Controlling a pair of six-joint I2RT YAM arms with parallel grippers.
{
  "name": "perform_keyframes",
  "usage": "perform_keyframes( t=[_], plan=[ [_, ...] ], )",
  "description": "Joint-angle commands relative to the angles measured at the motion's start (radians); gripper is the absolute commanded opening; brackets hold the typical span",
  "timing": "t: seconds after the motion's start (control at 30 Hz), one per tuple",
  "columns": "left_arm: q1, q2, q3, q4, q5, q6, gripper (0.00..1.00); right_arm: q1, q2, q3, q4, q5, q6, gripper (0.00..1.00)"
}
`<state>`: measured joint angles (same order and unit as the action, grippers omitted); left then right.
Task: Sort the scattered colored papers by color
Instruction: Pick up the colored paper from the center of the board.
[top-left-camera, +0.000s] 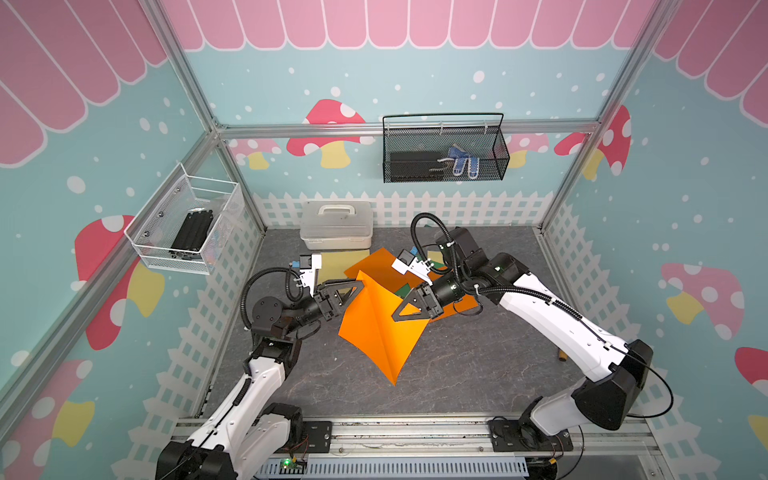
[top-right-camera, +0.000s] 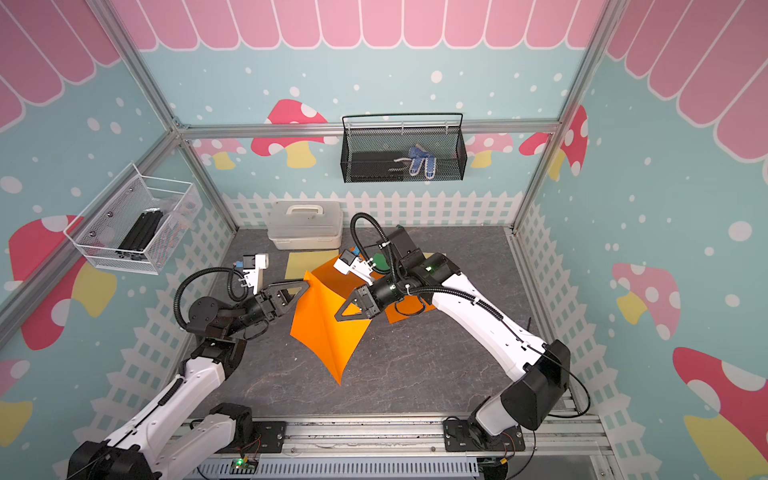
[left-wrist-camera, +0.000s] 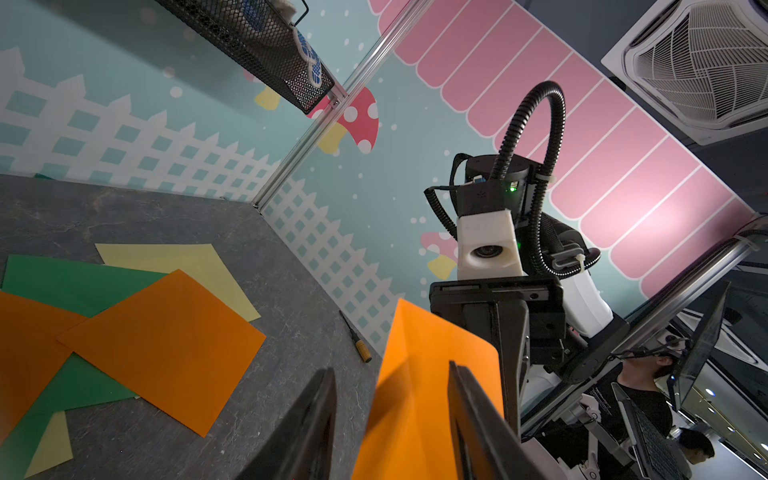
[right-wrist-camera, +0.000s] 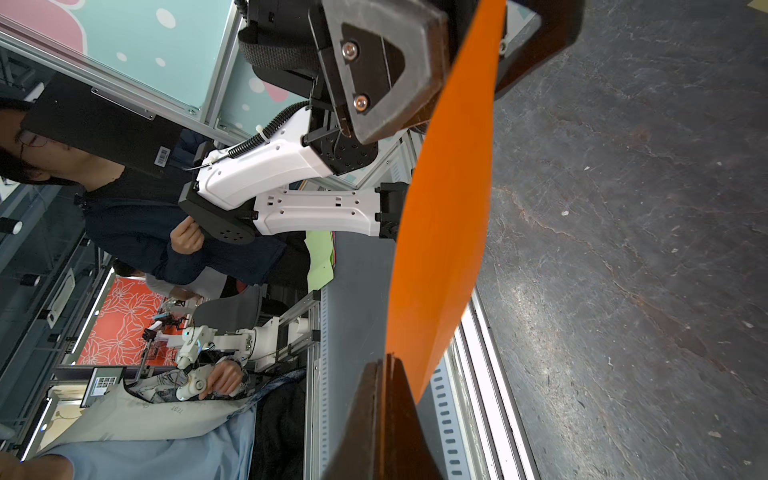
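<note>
One orange sheet (top-left-camera: 382, 328) hangs above the surface (top-left-camera: 478, 374) at the centre of both top views, creased down its middle and sagging to a point toward the lower edge. The right tool (top-left-camera: 401, 313) is clamped shut on the sheet's right-hand edge and carries it clear of the pile. The left tool (top-left-camera: 357, 286) has its jaws parted astride the upper left corner without pinching it, probably to take a second hold against the droop. Above centre, the other papers lie flat and overlapping, unsorted: a flat orange sheet (left-wrist-camera: 166, 349), a green sheet (left-wrist-camera: 75, 282) and a pale yellow sheet (left-wrist-camera: 195, 262), in front of the white box (top-left-camera: 336, 230).
</note>
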<state>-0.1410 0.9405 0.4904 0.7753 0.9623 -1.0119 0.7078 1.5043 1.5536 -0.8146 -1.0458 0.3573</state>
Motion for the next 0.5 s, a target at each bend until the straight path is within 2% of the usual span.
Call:
perform_keyframes(
  t=[0.0,0.1,0.37,0.47],
  plan=[
    [-0.007,-0.009,0.008,0.013,0.028,-0.028,0.41,0.001,0.010,0.039,-0.005,-0.002,-0.017,0.00],
    [-0.014,-0.021,0.013,-0.004,0.032,-0.031,0.34,0.001,0.027,0.074,-0.037,0.024,-0.043,0.00],
    [-0.053,-0.105,0.063,-0.313,0.000,0.138,0.32,-0.001,0.069,0.146,-0.122,0.082,-0.101,0.00],
    [-0.059,-0.125,0.068,-0.368,-0.018,0.172,0.32,-0.001,0.066,0.146,-0.128,0.083,-0.108,0.00]
  ],
)
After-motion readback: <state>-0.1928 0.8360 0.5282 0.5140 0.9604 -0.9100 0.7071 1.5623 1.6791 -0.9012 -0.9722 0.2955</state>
